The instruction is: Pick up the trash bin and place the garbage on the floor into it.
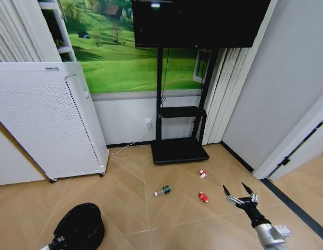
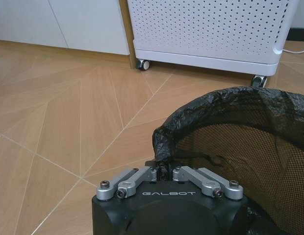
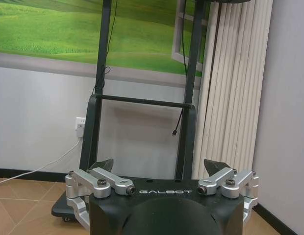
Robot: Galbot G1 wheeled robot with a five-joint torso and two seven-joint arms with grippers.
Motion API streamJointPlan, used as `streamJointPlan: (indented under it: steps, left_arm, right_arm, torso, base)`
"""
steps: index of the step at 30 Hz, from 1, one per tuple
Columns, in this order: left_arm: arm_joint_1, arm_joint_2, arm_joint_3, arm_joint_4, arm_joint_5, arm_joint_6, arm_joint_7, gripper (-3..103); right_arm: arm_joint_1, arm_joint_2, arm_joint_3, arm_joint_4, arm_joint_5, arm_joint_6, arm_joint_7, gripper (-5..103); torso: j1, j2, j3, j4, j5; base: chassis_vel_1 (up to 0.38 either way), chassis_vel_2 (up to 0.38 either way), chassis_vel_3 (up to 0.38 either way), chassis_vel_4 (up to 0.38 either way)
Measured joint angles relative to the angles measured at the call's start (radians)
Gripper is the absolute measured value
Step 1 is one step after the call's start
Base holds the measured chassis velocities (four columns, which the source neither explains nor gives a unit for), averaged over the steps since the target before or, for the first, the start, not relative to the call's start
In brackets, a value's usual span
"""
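While the left claw (image 2: 164,172) is pinched shut on the rim of the trash bin (image 2: 240,142), the bin's black liner bag bunches over that rim just above the closed fingers, and dark mesh shows inside the wall. From the head camera the trash bin (image 1: 81,227) sits low at the robot's left, over the herringbone wood floor (image 1: 130,177).

Out to the robot's right, the right claw (image 1: 239,194) hangs above the floor with its fingers spread wide and nothing between them; in its own wrist view the right claw (image 3: 161,165) faces the black TV stand (image 3: 100,98) and the wall beyond.

Three pieces of garbage lie on the floor ahead, all apart from one another. A small clear bottle with a green label (image 1: 163,190) lies on its side nearest the middle. A red can-like piece (image 1: 203,197) lies to the right of it, near the open right claw. A red-and-white packet (image 1: 202,173) lies farther back, just in front of the stand's base.

A tall white perforated appliance (image 1: 47,117) on castors stands at the left, behind the bin.
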Motion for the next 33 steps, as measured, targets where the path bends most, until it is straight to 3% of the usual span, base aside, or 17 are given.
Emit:
streamJointPlan:
  steps: [8, 15, 33]
  left_arm:
    - [0.015, 0.01, -0.02, -0.037, -0.001, 0.0, 0.0, 8]
    - [0.057, 0.025, -0.075, -0.2, 0.043, 0.005, -0.005, 7]
    - [0.124, 0.076, -0.227, -0.515, 0.025, 0.019, 0.021, 7]
  right_arm:
    - [0.002, 0.003, 0.001, 0.003, 0.001, 0.0, 0.001, 100]
    - [0.007, 0.011, -0.008, -0.001, -0.007, 0.001, 0.002, 100]
    - [0.066, -0.003, -0.049, -0.064, 0.004, 0.04, 0.025, 100]
  torso:
    - [0.0, 0.0, 0.0, 0.0, -0.0001]
    - [0.0, 0.0, 0.0, 0.0001, 0.0001]
    - [0.0, 0.0, 0.0, 0.0001, 0.0002]
  base:
    - [0.0, 0.0, 0.0, 0.0]
    - [0.0, 0.0, 0.0, 0.0]
    - [0.0, 0.0, 0.0, 0.0]
